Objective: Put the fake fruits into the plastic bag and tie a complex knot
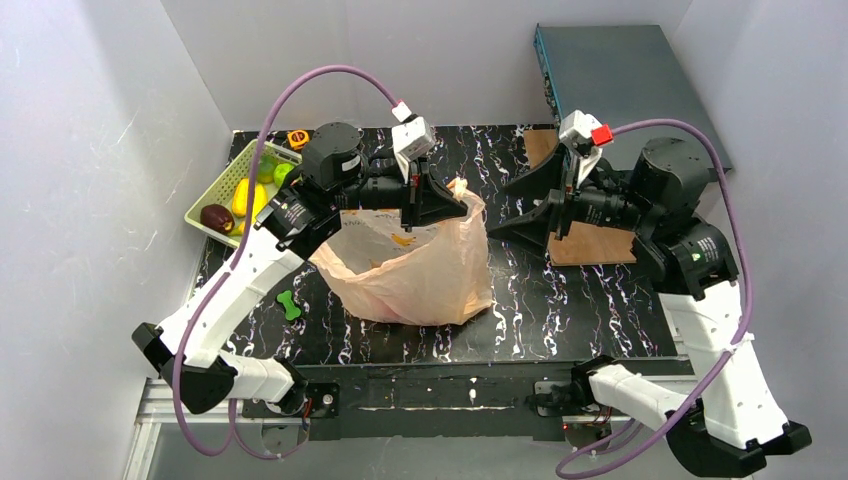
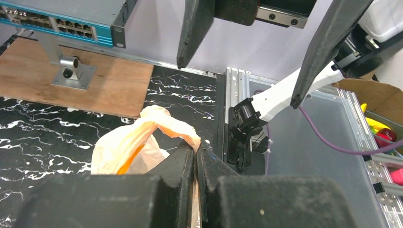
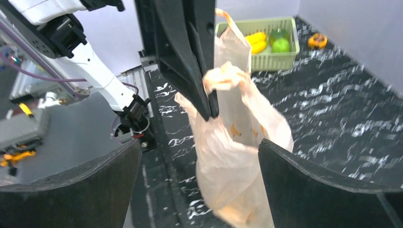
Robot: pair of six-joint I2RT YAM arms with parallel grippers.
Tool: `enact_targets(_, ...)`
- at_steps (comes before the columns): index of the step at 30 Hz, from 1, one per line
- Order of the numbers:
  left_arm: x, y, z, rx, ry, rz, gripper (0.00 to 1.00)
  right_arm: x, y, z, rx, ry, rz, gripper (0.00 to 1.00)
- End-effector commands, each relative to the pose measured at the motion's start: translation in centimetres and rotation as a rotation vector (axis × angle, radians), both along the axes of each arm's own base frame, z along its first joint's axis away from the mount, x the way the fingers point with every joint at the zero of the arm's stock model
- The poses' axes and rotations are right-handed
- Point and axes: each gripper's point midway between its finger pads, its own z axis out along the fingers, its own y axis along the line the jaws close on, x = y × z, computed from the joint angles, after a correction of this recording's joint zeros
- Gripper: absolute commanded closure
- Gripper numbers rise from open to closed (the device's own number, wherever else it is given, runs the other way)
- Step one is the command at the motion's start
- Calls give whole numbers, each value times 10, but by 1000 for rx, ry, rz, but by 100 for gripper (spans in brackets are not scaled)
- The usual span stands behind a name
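plastic bag (image 1: 420, 280) upright, rim in left gripper (image 2: 196, 147)

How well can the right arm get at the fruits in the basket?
Probably not: the left gripper and the plastic bag it pinches stand between the open right gripper and the basket.

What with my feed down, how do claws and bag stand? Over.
Left claw shut on bag handle. Right claw open. Fruits in basket. Left claw and bag in the right claw's way.

plastic bag (image 1: 420, 275): thin, crinkly | table (image 1: 580, 300): glossy marbled | board (image 1: 590, 245): wood
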Motion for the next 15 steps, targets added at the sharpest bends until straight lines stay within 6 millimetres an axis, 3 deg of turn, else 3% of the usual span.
enact_targets(1, -17, 0, 17, -53, -47, -110, 100, 16, 22, 20, 44, -270, 62, 2)
enact_targets(6, -19, 0, 13, -50, -63, -132, 100, 12, 43, 12, 26, -369, 129, 2)
enact_targets(15, -17, 2, 13, -52, -92, -121, 94, 22, 61, -24, -1, -377, 106, 2)
